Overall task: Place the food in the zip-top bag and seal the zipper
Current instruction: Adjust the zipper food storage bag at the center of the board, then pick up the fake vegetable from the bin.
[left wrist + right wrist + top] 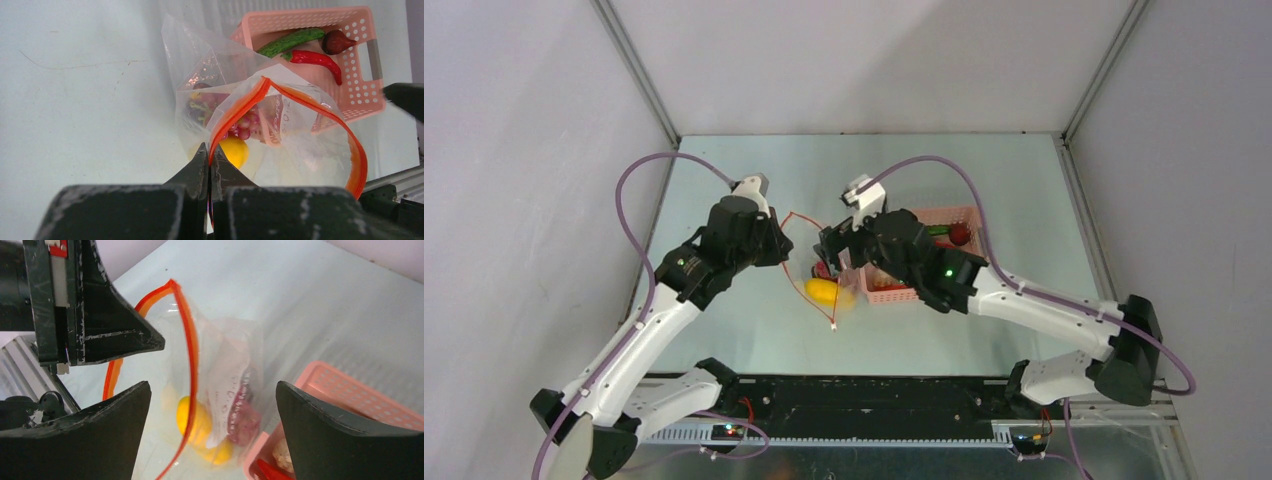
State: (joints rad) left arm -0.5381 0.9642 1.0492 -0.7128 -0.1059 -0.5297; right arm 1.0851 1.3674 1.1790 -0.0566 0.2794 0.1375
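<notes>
Top view: a pale grey-green tabletop (984,170) enclosed by plain white walls (854,60) with metal corner posts. At 10 o'clock of the zip-top bag (200,65), the left fingers (195,170) are pressed together, pinching the orange-red zipper (300,100) at one point of the mouth edge and holding that edge raised. The bag sits near the centre of the tabletop with its mouth standing open, the zipper forming a wide loop. Inside the bag lie the yellow lemon-like fruit (234,150) and, just beside it, the dark red grape bunch (245,127). At 12 o'clock of the bag, the right fingers (115,410) are spread wide above the open mouth, with nothing between them and no visible contact with the plastic. At 3 o'clock of the bag, touching or just beside it, stands a pink mesh basket (360,75) containing the long green pod (290,41), the red chili (315,59) and the dark round fruit (337,41).
</notes>
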